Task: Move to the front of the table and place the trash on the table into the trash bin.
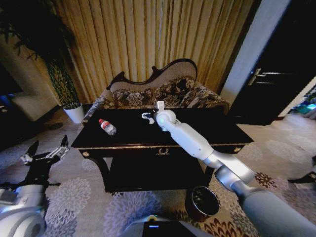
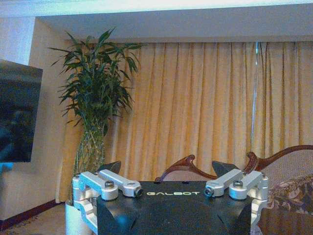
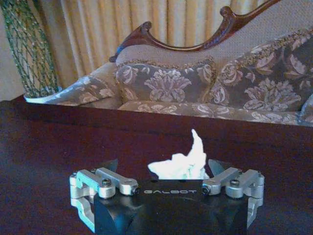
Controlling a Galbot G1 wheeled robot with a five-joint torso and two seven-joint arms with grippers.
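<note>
Dark table, bottle, tissue

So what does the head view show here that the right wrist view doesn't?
Head view alone: the plastic bottle lying on the table's left part, the trash bin on the carpet by the table's front right corner, and the left gripper open, raised at the table's left. Right wrist view alone: the crumpled tissue between the right gripper's open fingers, seen close. Both: tabletop, tissue, sofa.
</note>
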